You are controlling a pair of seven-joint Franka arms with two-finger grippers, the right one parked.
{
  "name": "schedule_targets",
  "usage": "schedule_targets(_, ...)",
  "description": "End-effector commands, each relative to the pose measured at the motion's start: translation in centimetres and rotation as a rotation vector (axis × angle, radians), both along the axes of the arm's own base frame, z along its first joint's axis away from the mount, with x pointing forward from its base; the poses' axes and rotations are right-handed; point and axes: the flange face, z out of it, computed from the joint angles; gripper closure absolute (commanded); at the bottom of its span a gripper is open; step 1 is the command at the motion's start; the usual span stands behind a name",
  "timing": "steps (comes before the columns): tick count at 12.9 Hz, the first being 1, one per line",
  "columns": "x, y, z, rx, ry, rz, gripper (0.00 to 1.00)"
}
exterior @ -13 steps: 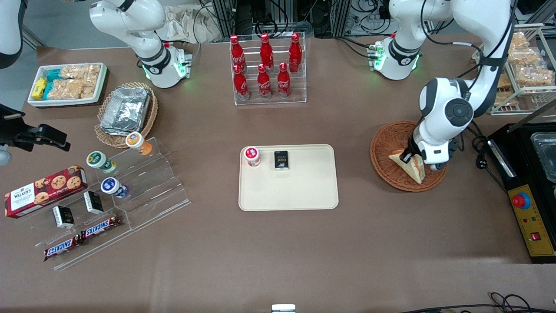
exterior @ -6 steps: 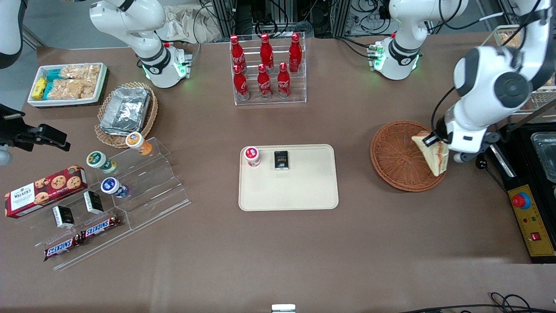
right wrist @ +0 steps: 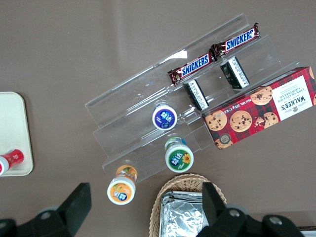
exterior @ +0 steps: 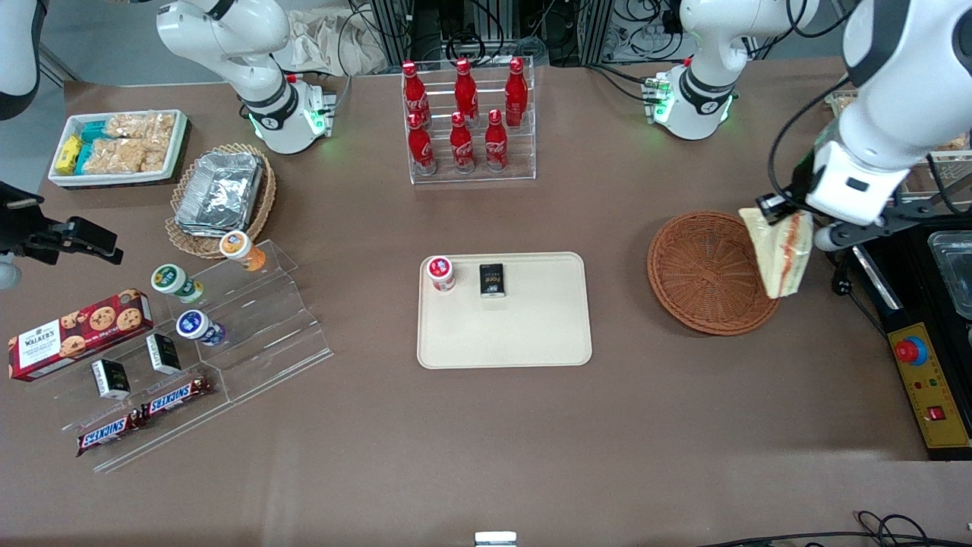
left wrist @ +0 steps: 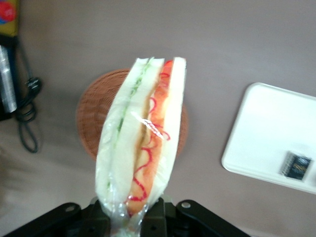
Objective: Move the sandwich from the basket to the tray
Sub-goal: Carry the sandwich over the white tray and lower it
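sandwich (exterior: 782, 254): hangs in the air above the basket's edge at the working arm's end of the table, clear of the weave and well apart from the tray.
hold: the gripper (exterior: 776, 213) is clamped on one corner of the wedge, so the rest dangles below, likely lifted high to clear the rim before the carry.
look: in the left wrist view the sandwich (left wrist: 143, 138) shows two pale bread slices in clear wrap, with a green layer and an orange-red filling with a red squiggle between them.
basket (exterior: 695, 273): round reddish-brown wicker, holding nothing.
tray (exterior: 524, 334): cream, mostly bare; a small red-lidded cup (exterior: 440, 273) and a black packet (exterior: 492, 279) sit along its farther edge, so the nearer half looks best for the set-down.
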Motion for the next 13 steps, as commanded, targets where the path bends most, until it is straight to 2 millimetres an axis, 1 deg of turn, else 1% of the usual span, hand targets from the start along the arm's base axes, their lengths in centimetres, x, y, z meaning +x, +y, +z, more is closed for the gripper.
schedule_targets(1,0.8,-6.6,-1.9,-0.051,0.031,-0.134,1.0)
schedule_targets(2,1.1,-9.0,-3.5,-0.055,0.026,-0.161,1.0)
schedule_targets(4,2.1,-12.6,-7.5,-0.074,0.035,-0.182,1.0)
schedule_targets(5,2.7,-14.0,-9.6,-0.09,0.037,-0.184,1.0)
schedule_targets(7,3.2,-17.7,-14.4,-0.083,0.035,-0.17,1.0)
schedule_targets(9,3.7,-20.5,-19.9,-0.053,0.033,-0.138,1.0)
schedule_targets(10,3.6,-21.9,-22.3,-0.06,0.031,-0.091,1.0)
schedule_targets(11,3.3,-23.1,-24.2,-0.036,0.021,-0.076,1.0)
schedule_targets(13,3.2,-23.6,-27.6,0.006,0.028,-0.075,1.0)
